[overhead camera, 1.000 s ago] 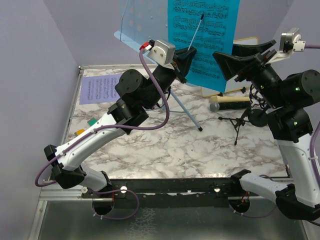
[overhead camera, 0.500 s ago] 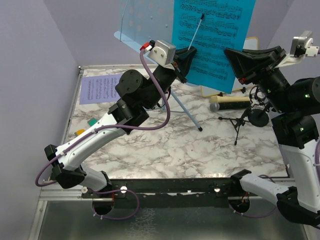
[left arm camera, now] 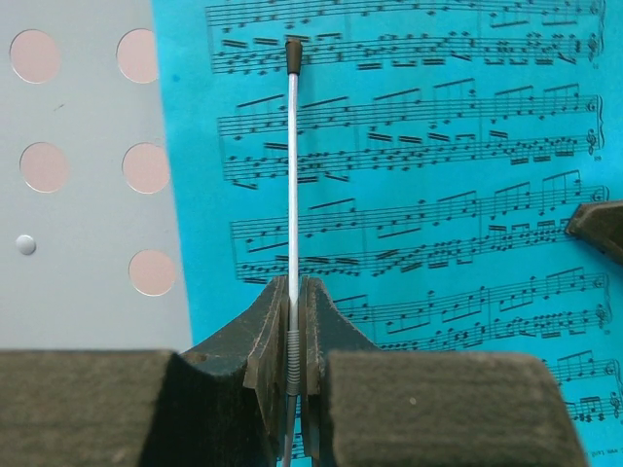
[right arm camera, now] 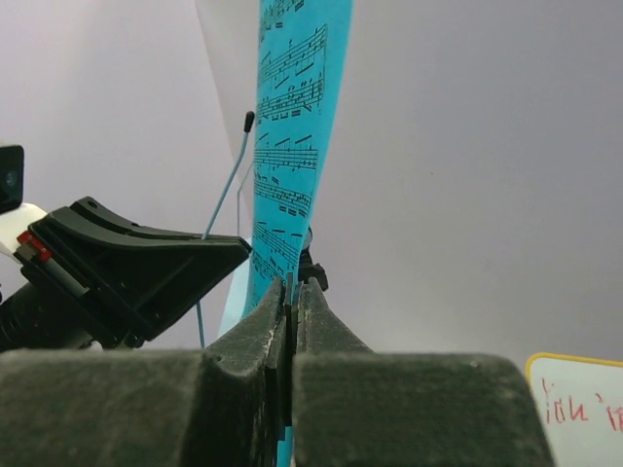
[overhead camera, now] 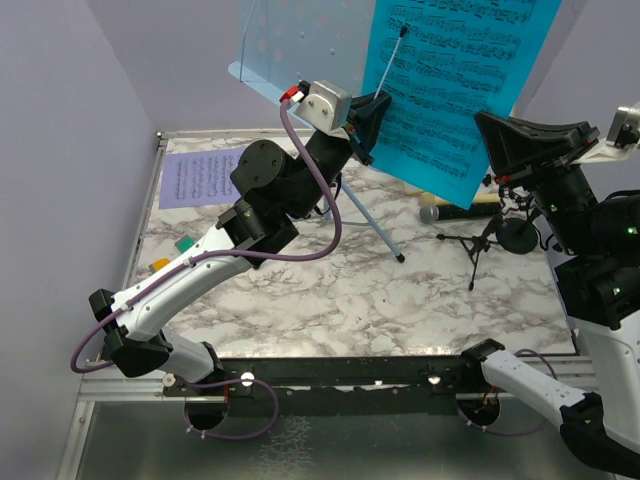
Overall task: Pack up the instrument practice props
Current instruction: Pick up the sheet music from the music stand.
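Observation:
The light-blue perforated music rack (overhead camera: pixel 285 45) stands at the back on thin tripod legs. My left gripper (overhead camera: pixel 378 100) (left arm camera: pixel 293 287) is shut on the rack's thin white rod (left arm camera: pixel 293 146), which rises with a black tip. The cyan sheet (overhead camera: pixel 450 80) (left arm camera: pixel 409 195) of printed music hangs tilted in the air, and my right gripper (overhead camera: pixel 485 122) (right arm camera: pixel 292 292) is shut on its edge (right arm camera: pixel 287 146). A printed music sheet (overhead camera: pixel 198 178) lies flat at the table's left. The handheld microphone (overhead camera: pixel 465 212) lies behind the black studio microphone (overhead camera: pixel 515 232) on its small tripod.
Small green (overhead camera: pixel 183 243) and orange (overhead camera: pixel 160 264) blocks sit near the left edge. A corner of the whiteboard (right arm camera: pixel 574 409) with red writing shows low in the right wrist view. One rack leg (overhead camera: pixel 375 225) slants across the marble table (overhead camera: pixel 330 300).
My right gripper has shut on the cyan sheet and carried it to the right, tilting it away from the rack. The left arm has stayed still.

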